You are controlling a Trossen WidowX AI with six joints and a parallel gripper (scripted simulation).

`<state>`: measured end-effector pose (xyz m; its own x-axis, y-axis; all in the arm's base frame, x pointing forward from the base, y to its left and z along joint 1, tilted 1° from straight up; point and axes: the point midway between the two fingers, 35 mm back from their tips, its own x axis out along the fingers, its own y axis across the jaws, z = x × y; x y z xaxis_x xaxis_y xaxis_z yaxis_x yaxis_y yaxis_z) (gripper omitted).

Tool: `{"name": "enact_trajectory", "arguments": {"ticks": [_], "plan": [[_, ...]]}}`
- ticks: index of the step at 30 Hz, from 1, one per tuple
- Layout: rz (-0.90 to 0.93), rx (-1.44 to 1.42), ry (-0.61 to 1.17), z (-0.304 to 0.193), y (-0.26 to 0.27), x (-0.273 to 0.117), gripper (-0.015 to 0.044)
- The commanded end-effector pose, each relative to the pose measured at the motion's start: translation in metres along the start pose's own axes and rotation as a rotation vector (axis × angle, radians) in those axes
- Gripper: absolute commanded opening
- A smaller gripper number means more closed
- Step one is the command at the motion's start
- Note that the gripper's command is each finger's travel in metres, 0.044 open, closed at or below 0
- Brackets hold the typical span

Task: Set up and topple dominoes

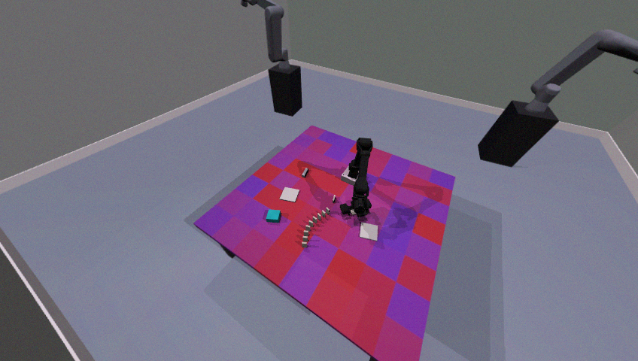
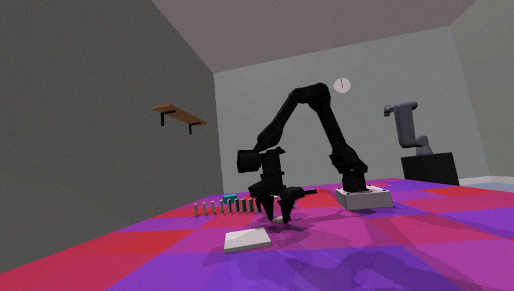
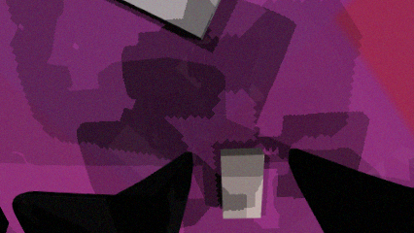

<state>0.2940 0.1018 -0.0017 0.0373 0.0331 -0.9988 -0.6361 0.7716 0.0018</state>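
A curved row of several pale dominoes point(image 1: 310, 223) point(image 2: 228, 205) stands upright; in the exterior view its right end is partly behind my gripper. A pale loose domino point(image 3: 242, 191) point(image 2: 277, 219) lies flat on the table, to the right of the row in the top view. My gripper point(image 3: 240, 156) point(image 2: 277, 221) is open and low over this domino, one finger on each side, with a gap on both sides. Another loose domino point(image 1: 333, 198) lies between the row's upper end and the arm's base; it is mostly hidden behind the gripper in the exterior view.
A white square plate point(image 1: 369, 232) point(image 2: 247, 240) point(image 3: 194, 12) lies near the gripper. A second white plate point(image 1: 290, 194) and a teal block point(image 1: 273, 215) point(image 2: 230, 198) lie left of the row. A dark grey bar point(image 1: 305, 171) point(image 2: 309, 191) lies farther back.
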Motion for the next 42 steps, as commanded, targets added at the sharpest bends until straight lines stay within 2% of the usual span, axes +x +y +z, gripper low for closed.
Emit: {"name": "enact_trajectory", "arguments": {"ticks": [1,5,15,29,34,36,42], "plan": [[-0.001,-0.003,0.001,-0.001,0.000,0.001,0.0204],[-0.001,-0.003,0.001,-0.001,0.000,0.001,0.0107],[-0.001,-0.003,0.001,0.000,0.000,-0.001,0.0107],[-0.001,-0.003,0.000,0.009,0.001,-0.153,0.0107],[-0.001,-0.003,0.000,0.009,0.001,-0.160,0.0107],[-0.001,0.056,0.000,0.009,0.003,-0.160,0.0107],[0.001,0.582,0.000,0.007,0.020,-0.160,0.0107]]}}
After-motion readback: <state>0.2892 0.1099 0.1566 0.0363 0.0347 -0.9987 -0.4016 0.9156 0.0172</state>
